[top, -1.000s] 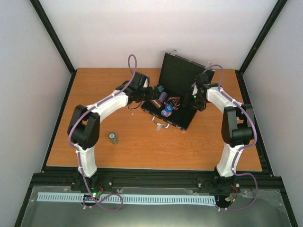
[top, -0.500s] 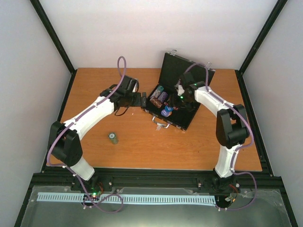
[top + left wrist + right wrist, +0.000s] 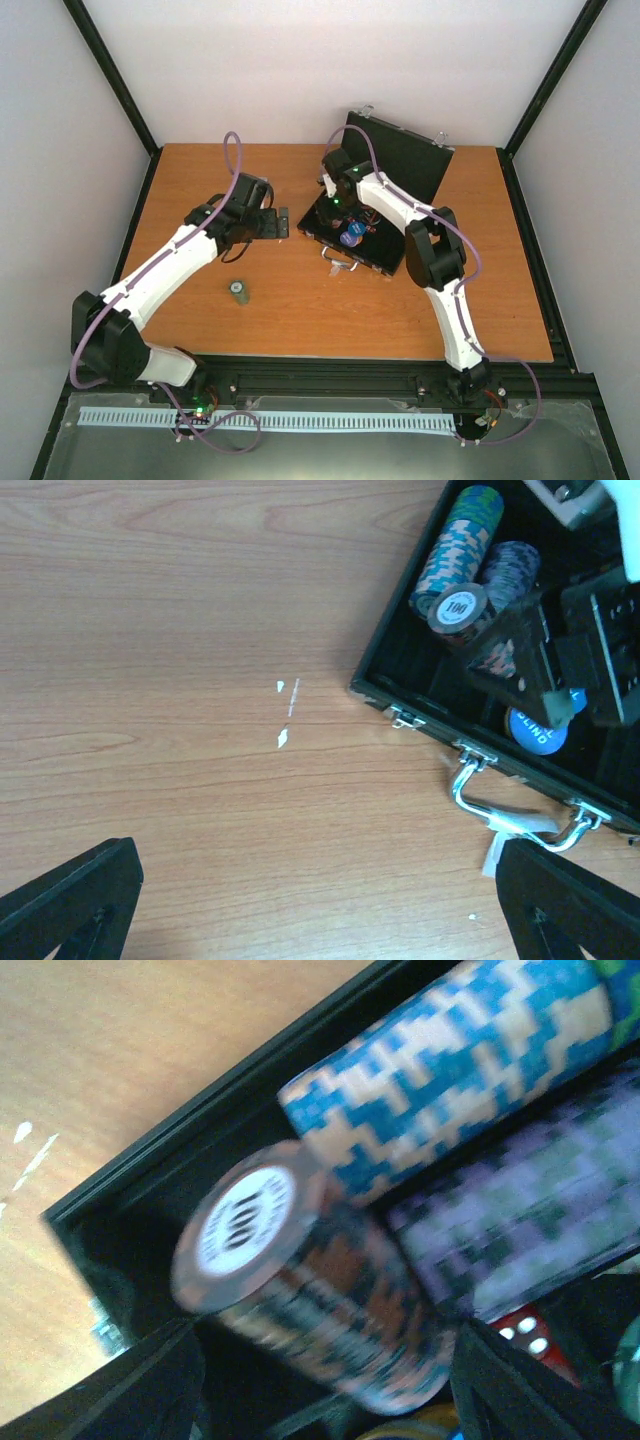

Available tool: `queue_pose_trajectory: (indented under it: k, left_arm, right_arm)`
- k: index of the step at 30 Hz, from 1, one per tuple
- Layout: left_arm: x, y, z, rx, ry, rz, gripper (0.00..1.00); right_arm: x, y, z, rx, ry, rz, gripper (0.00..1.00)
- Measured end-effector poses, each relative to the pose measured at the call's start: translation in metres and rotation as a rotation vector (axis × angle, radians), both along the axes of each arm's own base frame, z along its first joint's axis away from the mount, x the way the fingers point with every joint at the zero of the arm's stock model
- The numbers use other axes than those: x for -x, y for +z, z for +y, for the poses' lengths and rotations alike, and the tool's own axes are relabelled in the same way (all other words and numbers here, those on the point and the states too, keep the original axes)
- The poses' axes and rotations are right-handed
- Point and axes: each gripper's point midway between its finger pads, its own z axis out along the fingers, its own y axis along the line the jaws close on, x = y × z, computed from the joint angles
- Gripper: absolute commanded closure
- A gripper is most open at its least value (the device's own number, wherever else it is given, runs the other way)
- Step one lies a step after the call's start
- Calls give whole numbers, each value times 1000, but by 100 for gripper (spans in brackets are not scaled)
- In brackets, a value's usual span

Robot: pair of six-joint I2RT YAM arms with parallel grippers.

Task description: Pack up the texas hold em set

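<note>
Two arms are in view over the worktop [image 3: 400, 310]. The black case [image 3: 395, 155] sits open at the middle of the far edge, lid raised and leaning back, silver handle [image 3: 510, 815] facing the near edge.

Left gripper [image 3: 283, 222]: jaws spread wide with nothing between them, over bare wood just off the case's left corner.

Right gripper [image 3: 335, 200]: reaches across into the left end of the tray. Jaws stand partly apart, one finger on each side of a brown chip stack [image 3: 310, 1300] that lies on its side with a "100" face showing. The wrist view is blurred, so I cannot tell whether the pads press on the stack.

Tray contents:
- A blue-and-tan chip stack [image 3: 450, 1070] and a purple stack [image 3: 520, 1220] lie on their sides, touching the brown one.
- Red dice [image 3: 525, 1335] are just beside the purple stack.
- A blue disc marked "BLIND" [image 3: 528, 730] lies nearer the handle.

One small chip stack [image 3: 238, 291] stands alone on the worktop, left of centre and well apart from the case.
</note>
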Motion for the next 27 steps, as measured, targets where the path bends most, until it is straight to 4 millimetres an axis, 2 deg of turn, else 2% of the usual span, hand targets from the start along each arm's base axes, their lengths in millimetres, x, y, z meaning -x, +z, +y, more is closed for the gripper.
queue_pose_trajectory:
  k: [3, 8, 14, 19, 27]
  left_arm:
    - [3, 0, 8, -11, 14, -3, 0]
    - [4, -5, 17, -23, 30, 8, 0]
    - [3, -8, 24, -28, 45, 15, 0]
    - [2, -9, 28, -30, 55, 17, 0]
    - [2, -12, 30, -37, 55, 23, 0]
  right_arm:
    - [-13, -6, -8, 41, -14, -27, 31]
    - [-13, -15, -14, 85, -5, -25, 33]
    - [-11, -22, -17, 120, 13, -9, 50]
    - [-8, -22, -14, 128, 39, -13, 73]
    - [-8, -21, -12, 123, 53, -20, 82]
